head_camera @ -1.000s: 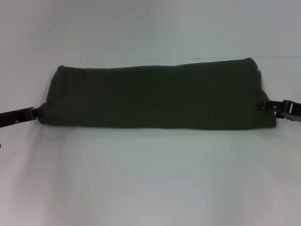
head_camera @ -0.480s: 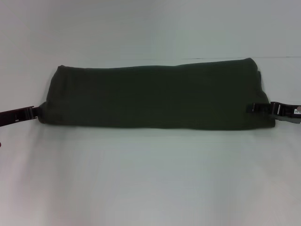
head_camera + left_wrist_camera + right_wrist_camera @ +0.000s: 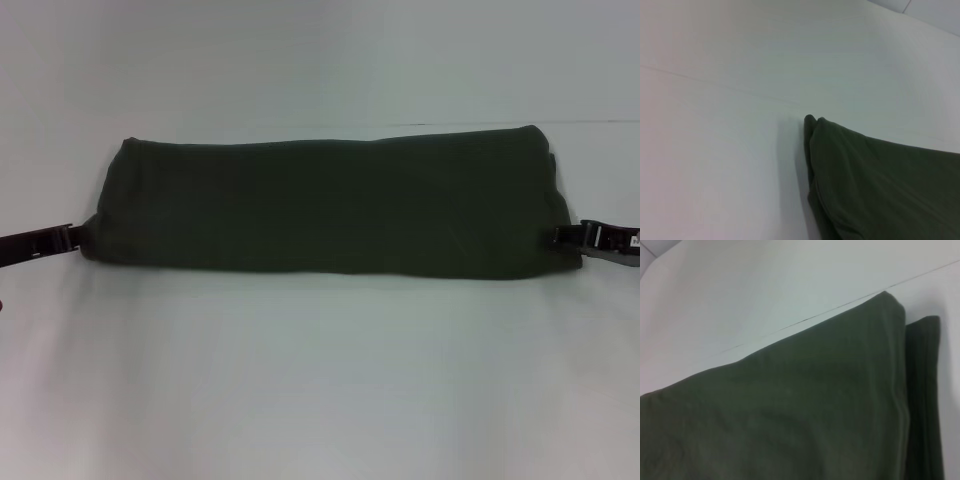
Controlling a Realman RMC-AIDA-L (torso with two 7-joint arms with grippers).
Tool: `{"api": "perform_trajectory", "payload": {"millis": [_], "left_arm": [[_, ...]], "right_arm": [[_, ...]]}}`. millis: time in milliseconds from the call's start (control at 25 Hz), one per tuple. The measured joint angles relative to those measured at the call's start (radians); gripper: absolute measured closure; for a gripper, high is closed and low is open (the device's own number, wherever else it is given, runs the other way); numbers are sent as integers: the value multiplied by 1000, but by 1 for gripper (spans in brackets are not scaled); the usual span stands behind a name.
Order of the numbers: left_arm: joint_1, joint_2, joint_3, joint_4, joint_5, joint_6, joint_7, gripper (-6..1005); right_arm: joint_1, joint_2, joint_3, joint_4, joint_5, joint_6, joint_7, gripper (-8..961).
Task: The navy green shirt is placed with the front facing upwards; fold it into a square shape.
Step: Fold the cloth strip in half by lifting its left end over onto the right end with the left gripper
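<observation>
The navy green shirt [image 3: 320, 210] lies on the white table [image 3: 320, 380] as a long dark olive band running left to right, plain side up, with no lettering showing. My left gripper [image 3: 70, 240] sits low at the band's left end, touching its edge. At the right end my right gripper [image 3: 560, 236] meets the lower corner. The left wrist view shows the shirt's rounded folded end [image 3: 880, 185] on the table. In the right wrist view the shirt's folded corner [image 3: 790, 410] has a second layer sticking out beside it.
White tabletop surrounds the shirt on all sides, with a wide strip in front of it. A thin seam line [image 3: 600, 124] crosses the table behind the shirt. Nothing else stands on the surface.
My right gripper pushed inward over the shirt's right end, then drew back outward to the edge. The left gripper and the shirt's shape have stayed nearly the same.
</observation>
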Motion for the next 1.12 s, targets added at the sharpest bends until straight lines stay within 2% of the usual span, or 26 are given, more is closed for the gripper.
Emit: {"api": "perform_trajectory", "payload": {"millis": [160,280,480,880,1120], "left_arm": [[1,0,-2,4,0,-5,0,997],[4,0,-3,5,-1,-12,0,997],[5,0,-4,5,-1,-15,0,997],[14,0,1,19,0,2,3,998],[31,0,4,44,4,30,14,998]], "right_arm": [[-12,0,4,-3,2,0,-2,501],[-18,0,4,-4,2,-1,-3,750],[-25,2,17,-4,4,-4,-20,938],[-52,4,126,-2,6,-44,-76,933],[-64,-1,146,-2,6,-48,-77,931]]}}
